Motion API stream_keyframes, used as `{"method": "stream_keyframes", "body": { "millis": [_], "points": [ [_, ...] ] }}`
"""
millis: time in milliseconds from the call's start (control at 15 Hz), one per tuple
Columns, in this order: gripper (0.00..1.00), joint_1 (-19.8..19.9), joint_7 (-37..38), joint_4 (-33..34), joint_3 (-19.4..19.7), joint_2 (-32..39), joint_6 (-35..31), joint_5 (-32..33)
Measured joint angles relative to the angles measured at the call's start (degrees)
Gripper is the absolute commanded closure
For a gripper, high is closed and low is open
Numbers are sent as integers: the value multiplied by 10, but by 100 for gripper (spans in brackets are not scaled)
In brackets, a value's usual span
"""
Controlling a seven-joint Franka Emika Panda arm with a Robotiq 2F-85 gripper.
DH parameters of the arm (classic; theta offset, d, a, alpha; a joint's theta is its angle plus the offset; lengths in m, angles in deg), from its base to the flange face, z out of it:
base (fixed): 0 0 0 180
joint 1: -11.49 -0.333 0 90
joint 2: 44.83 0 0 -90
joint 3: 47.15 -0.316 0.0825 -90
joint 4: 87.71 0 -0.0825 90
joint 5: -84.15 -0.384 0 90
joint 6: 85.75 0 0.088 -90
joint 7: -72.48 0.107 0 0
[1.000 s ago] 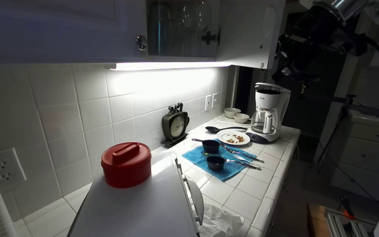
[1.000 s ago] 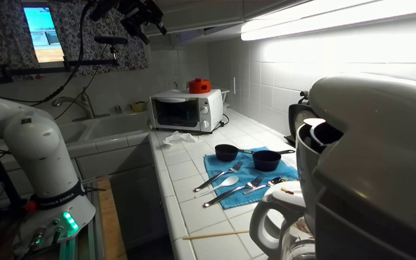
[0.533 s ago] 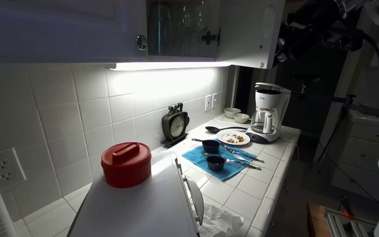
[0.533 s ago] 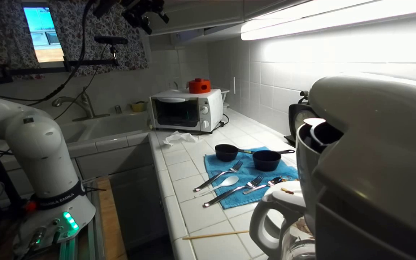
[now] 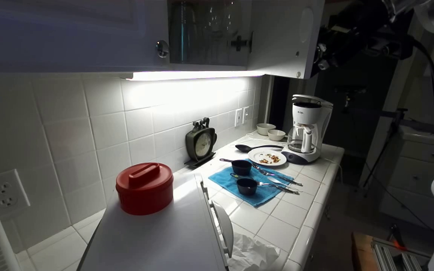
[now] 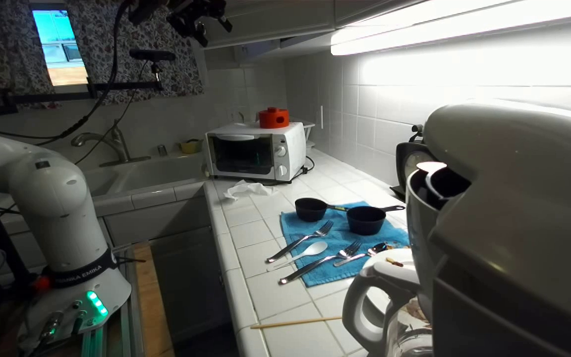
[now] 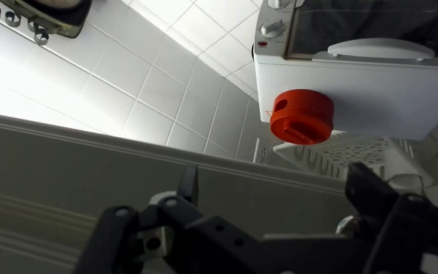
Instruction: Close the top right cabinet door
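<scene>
- Cabinet [image 5: 209, 67]: only an exterior view looks into it.
- Cabinet door [image 5: 283, 34]: the task's thing, standing open, swung well out from the cabinet, high above the tiled surface [image 5: 273, 222]. It should prove a stiff panel, light to swing since the cabinet bears its weight; the face is likely smooth, so a pinch there could slip. Better to push flat on the outer face near the free edge, where leverage is best.
- Gripper [image 7: 276, 182]: beside that free edge; the wrist view shows its fingers [image 7: 369, 190] spread wide, clasping nothing, with the moulded outer face beyond them. Whether they touch it, I cannot tell.
- Glassware [image 5: 183, 37]: inside the cabinet, seen in an exterior view and not in the wrist view. Fragile, I judge, so a gentle close rather than a slam.
- Hinge [image 5: 239, 43]: on the inner side, which the wrist view does not show.
- Knob [image 7: 345, 223]: shiny, partly hidden behind a finger in the wrist view; a possible hold, though a push should not need it.
</scene>
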Motion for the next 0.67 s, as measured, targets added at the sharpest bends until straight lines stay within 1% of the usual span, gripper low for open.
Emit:
{"method": "stream_keyframes", "body": {
  "millis": [267, 667],
  "points": [
    [0, -11, -14, -1, 11, 0, -4, -6],
    [0, -52, -56, -6, 51, 5, -31, -42]
  ]
}}
